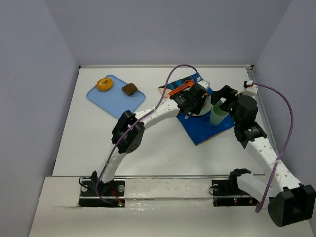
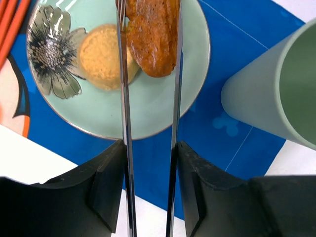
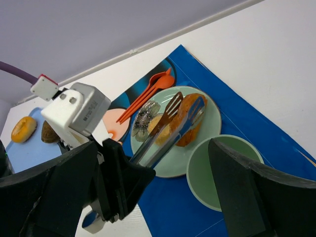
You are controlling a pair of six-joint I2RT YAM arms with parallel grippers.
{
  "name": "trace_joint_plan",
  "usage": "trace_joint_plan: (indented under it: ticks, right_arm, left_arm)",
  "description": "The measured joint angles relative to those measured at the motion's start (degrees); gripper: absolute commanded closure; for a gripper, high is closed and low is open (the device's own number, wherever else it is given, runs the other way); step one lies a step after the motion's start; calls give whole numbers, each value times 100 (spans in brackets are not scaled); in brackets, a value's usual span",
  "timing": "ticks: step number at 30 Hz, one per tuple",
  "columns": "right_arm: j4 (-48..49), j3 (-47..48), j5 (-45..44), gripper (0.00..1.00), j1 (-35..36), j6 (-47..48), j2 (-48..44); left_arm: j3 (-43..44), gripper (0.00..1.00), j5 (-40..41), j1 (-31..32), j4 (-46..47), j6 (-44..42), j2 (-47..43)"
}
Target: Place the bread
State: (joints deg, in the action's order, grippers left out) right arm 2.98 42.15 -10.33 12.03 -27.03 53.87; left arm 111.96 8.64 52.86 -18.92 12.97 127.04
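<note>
- My left arm (image 1: pixel 148 116) stretched forward and to the right, elbow raised.
- My left gripper (image 2: pixel 149 158) was clamped on the tongs (image 2: pixel 125 148).
- My right arm (image 1: pixel 261 148) leaned forward and inward.
- My right gripper (image 1: pixel 223 96) had its fingers (image 3: pixel 256 192) spread wide, gripping nothing.

Green cup (image 3: pixel 224 173) on blue mat (image 3: pixel 237 116)

Hemmed in right of the left hand (image 2: pixel 150 148) by a tall cup (image 2: pixel 276 84) just beside the plate (image 2: pixel 148 113). Left of the tongs (image 2: pixel 124 98), a round bun (image 2: pixel 101 57) on the plate; farther left, orange cutlery (image 2: pixel 10 19). Narrow strip of mat (image 2: pixel 212 133) free between plate and cup. Right hand (image 1: pixel 223 97) spread wide, close by that cup. Bare table (image 2: pixel 39 153) nearside.
</note>
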Motion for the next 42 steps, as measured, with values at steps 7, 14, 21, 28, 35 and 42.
trace_joint_plan:
  ticks: [7, 14, 21, 28, 35, 42]
  right_arm:
    - [0, 0, -2, 0, 0, 0, -20]
    - [0, 0, 0, 0, 0, 0, -68]
    - [0, 0, 2, 0, 0, 0, -68]
    - [2, 0, 0, 0, 0, 0, -68]
    - [2, 0, -4, 0, 0, 0, -61]
    - [0, 0, -2, 0, 0, 0, 11]
  left_arm:
    - [-55, 39, 105, 160, -109, 33, -26]
    - [-55, 40, 85, 177, -94, 20, -131]
    - [-55, 42, 275, 175, -63, -11, -225]
    - [-225, 48, 872, 79, 48, 107, -776]
    - [-2076, 50, 1342, -680, 448, 678, -2391]
    - [-4354, 44, 2284, -1770, 212, 2087, -3982]
